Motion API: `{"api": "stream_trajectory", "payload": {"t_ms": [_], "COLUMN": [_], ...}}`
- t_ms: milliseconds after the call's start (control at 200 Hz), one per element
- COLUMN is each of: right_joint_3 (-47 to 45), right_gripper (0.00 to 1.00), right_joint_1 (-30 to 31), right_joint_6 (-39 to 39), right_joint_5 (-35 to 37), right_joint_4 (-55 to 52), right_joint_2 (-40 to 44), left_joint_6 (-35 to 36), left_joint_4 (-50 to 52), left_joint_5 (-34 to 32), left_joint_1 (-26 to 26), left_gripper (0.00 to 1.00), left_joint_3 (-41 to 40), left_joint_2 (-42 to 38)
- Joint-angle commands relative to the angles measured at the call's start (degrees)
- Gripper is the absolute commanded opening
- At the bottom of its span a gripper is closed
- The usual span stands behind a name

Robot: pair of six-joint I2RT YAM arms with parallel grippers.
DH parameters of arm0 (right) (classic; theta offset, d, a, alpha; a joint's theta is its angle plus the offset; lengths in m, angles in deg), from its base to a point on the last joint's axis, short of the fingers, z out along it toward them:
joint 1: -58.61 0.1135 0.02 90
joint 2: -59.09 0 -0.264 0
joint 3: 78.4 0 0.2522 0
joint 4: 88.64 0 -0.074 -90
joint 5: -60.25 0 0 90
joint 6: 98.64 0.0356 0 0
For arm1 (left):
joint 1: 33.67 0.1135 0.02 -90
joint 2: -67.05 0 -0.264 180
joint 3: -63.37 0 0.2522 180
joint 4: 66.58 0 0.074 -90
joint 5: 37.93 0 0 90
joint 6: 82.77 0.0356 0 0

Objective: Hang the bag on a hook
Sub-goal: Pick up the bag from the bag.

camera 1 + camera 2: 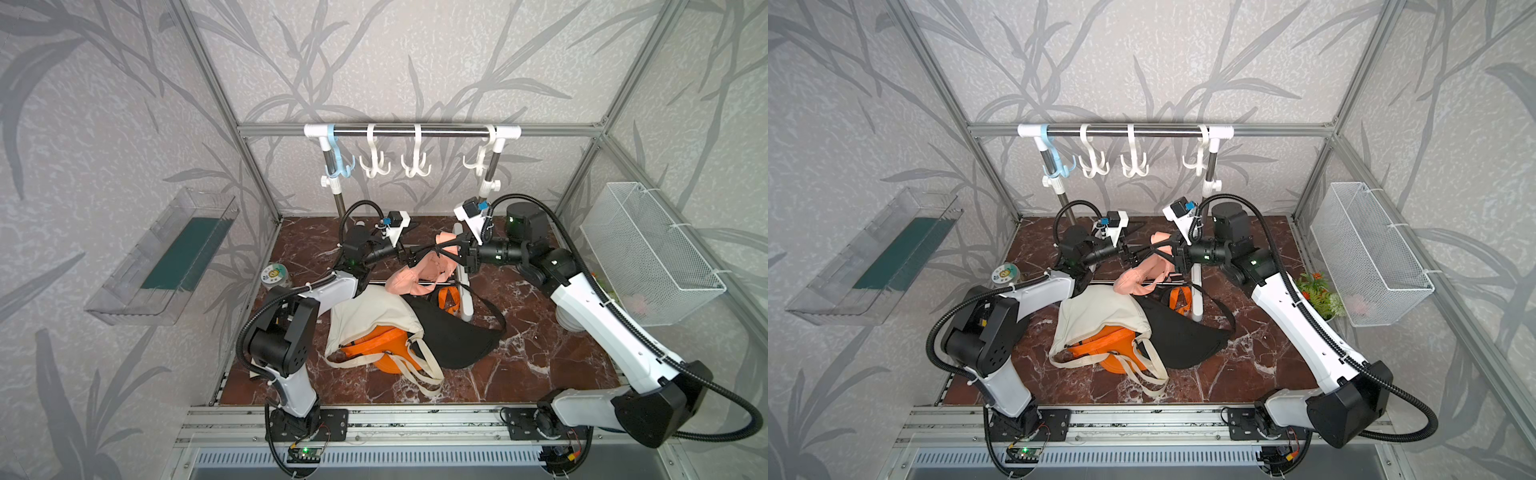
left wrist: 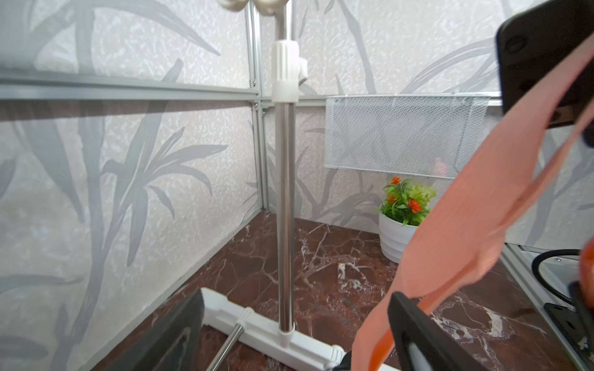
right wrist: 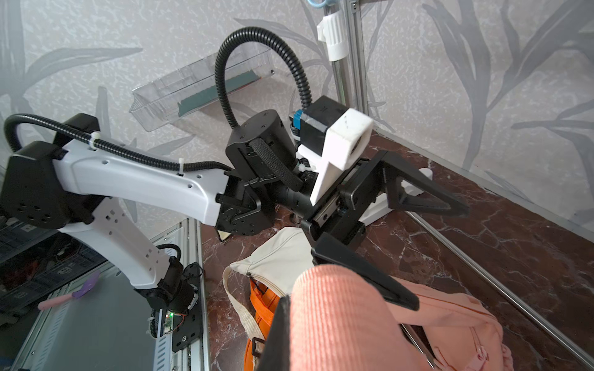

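Note:
The pink bag (image 1: pixel 415 278) (image 1: pixel 1138 279) hangs low over the rack's base bar, lifted by its strap (image 2: pixel 466 208). My right gripper (image 1: pixel 455 246) (image 3: pixel 308 308) is shut on that strap's ribbed pink webbing. The left gripper (image 1: pixel 424 237) (image 2: pixel 297 297) faces it with jaws wide open; one of its fingers (image 2: pixel 414 327) lies against the strap and nothing is pinched. Above, on the rail (image 1: pixel 415 132), hang a blue hook (image 1: pixel 338 162) and three white hooks (image 1: pixel 374 163), all bare and well above both grippers.
A cream bag (image 1: pixel 370 320), an orange bag (image 1: pixel 386 349) and a black bag (image 1: pixel 453 332) lie piled on the marble floor in front. A wire basket (image 1: pixel 648 253) is on the right wall, a clear shelf (image 1: pixel 166 257) on the left, a potted plant (image 1: pixel 1318 295) at right.

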Motion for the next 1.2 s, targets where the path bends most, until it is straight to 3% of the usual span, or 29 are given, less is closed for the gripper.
{"api": "stream_trajectory", "payload": {"t_ms": [0, 205, 490, 545, 620, 655, 695, 710, 775, 920, 1195], "right_joint_3": [1.7, 1.4, 1.9, 1.4, 0.5, 0.3, 0.1, 0.1, -0.7, -3.2, 1.8], "right_gripper": [0.00, 0.00, 0.00, 0.00, 0.00, 0.00, 0.00, 0.00, 0.00, 0.00, 0.00], "right_joint_1": [-0.6, -1.3, -1.1, -1.2, -1.1, -1.2, -1.2, -1.3, -2.5, -8.0, -9.7], "right_joint_6": [-0.5, 1.5, 3.5, 4.0, 4.5, 4.1, 3.4, 3.3, 4.0, 8.7, 6.3], "right_joint_5": [-5.8, -11.0, -15.2, -15.8, -15.2, -13.7, -11.1, -9.9, -4.0, 7.5, 27.1], "right_joint_4": [1.5, 4.7, 7.1, 7.2, 6.8, 5.6, 3.6, 2.9, 0.0, -4.9, -17.1], "right_joint_2": [-0.2, -0.8, -1.2, -0.7, 0.1, 0.6, 1.2, 1.5, 2.9, 6.9, 11.3], "left_joint_6": [-4.4, -8.5, -10.1, -11.1, -11.5, -11.7, -11.6, -11.5, -9.8, -3.2, 3.7], "left_joint_4": [-8.1, -9.5, -11.0, -12.4, -13.1, -13.5, -13.4, -13.0, -11.4, -5.7, 9.6], "left_joint_5": [9.6, 14.6, 11.6, 10.7, 9.7, 9.4, 8.6, 7.7, 1.5, -6.0, -14.9], "left_joint_1": [-1.0, -2.9, -6.1, -6.1, -6.0, -5.8, -5.4, -5.2, -4.4, -3.8, -7.2], "left_gripper": [0.90, 0.90, 0.89, 0.81, 0.56, 0.39, 0.07, 0.00, 0.00, 0.00, 0.00], "left_joint_3": [1.3, -1.1, 2.3, 3.4, 5.2, 5.8, 6.2, 6.3, 5.6, 6.9, 14.6], "left_joint_2": [0.2, -1.0, 4.5, 5.5, 6.6, 6.8, 6.4, 6.1, 4.1, -0.2, -5.9]}}
